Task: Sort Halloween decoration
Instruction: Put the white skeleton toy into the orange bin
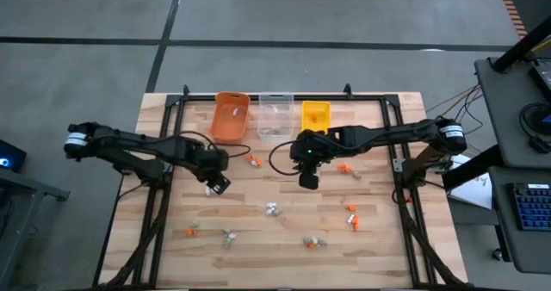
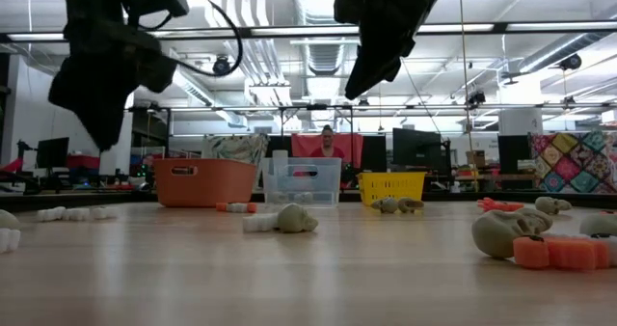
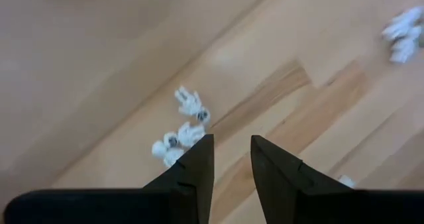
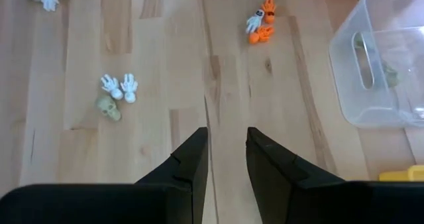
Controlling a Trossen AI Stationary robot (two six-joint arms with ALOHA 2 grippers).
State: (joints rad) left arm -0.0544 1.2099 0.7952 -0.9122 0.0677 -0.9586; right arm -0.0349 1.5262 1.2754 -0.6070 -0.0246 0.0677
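From above, trinkets (image 1: 273, 209) are seen scattered over the worktop (image 1: 258, 256), with both arms raised above it. In the left wrist view, the left claw (image 3: 232, 159) is empty, fingers slightly apart. In the right wrist view, the right claw (image 4: 226, 151) is likewise parted and empty, near the clear bin (image 4: 381, 65).

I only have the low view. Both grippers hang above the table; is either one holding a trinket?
Observer: No. The left gripper and the right gripper are both open, with nothing between their fingers.
Operator: What's near the left one?
Observer: A cluster of white trinkets lies on the table just by its fingertips.
Operator: Anything in the clear bin yet?
Observer: Yes, a grey-tan piece lies inside the clear bin.
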